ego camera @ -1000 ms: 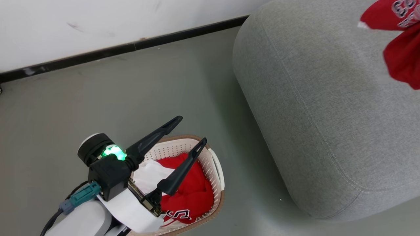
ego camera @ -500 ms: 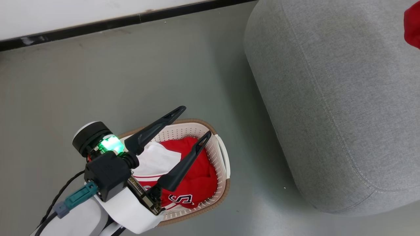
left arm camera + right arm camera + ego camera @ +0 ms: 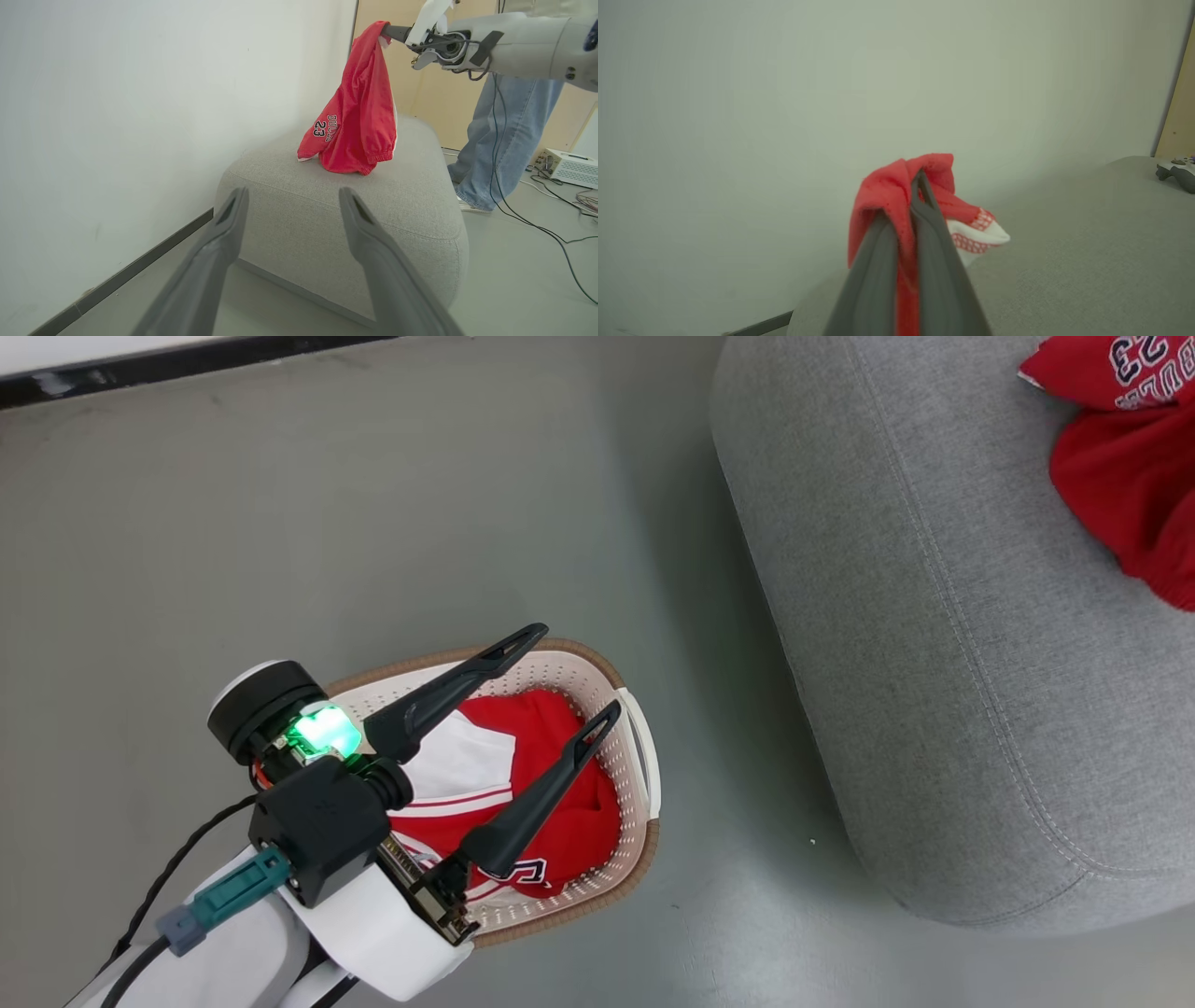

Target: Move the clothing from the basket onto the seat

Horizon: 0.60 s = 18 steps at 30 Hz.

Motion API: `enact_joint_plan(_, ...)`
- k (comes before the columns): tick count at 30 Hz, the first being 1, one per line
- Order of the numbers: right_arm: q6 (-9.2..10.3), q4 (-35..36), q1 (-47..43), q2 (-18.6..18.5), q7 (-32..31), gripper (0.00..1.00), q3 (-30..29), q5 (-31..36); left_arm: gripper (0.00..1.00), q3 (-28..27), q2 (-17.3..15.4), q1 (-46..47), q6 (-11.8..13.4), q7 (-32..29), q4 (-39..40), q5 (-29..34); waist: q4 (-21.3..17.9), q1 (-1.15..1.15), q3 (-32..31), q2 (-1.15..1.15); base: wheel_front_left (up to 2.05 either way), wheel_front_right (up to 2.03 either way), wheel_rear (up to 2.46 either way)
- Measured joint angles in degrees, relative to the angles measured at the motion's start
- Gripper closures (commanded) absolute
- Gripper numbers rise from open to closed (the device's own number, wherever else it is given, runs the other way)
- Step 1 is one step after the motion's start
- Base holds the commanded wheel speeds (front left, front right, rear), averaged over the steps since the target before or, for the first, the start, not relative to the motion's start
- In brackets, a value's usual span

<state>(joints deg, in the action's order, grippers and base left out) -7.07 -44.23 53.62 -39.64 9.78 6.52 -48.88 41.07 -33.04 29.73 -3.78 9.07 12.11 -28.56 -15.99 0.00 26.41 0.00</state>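
Observation:
The cream basket (image 3: pixel 638 775) with a brown rim stands on the floor left of the grey seat (image 3: pixel 934 663). Red and white clothing (image 3: pixel 569 803) lies inside it. My left gripper (image 3: pixel 579 669) hovers over the basket, open, with nothing between its fingers; in the left wrist view the left gripper (image 3: pixel 293 196) points toward the seat (image 3: pixel 355 210). My right gripper (image 3: pixel 390 30) is shut on a red garment (image 3: pixel 355 116) lettered "23", hanging with its lower end touching the seat top. The right gripper (image 3: pixel 919 179) pinches red cloth (image 3: pixel 882 191).
A white wall with a dark baseboard (image 3: pixel 187 359) runs behind the basket and seat. A person in jeans (image 3: pixel 504 116) stands beyond the seat. Cables (image 3: pixel 537 219) and a white box (image 3: pixel 567 165) lie on the floor there. A game controller (image 3: pixel 1181 170) rests on the seat's far end.
The head camera has tilted, so the basket sits higher in the picture. The hanging red garment is back in view over the seat. My left gripper stays open above the basket.

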Motion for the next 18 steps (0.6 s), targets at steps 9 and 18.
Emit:
enact_joint_plan(9, -0.02, -5.8, -5.6, 6.2, 1.4, 1.0, 1.1, -1.1, 0.0, 0.2, -0.3, 0.3, 0.0, -1.0, 0.1, 0.1, -0.4, 0.0, 1.8, 0.0, 0.0, 0.0, 0.0)
enact_joint_plan(18, -0.03, -11.5, -7.6, 7.4, 2.3, 1.0, 1.8, 0.1, 0.0, -0.1, -0.6, 1.1, 0.0, -1.1, 0.2, 0.1, -0.6, 0.0, 2.8, 0.0, 0.0, 0.0, 0.0)
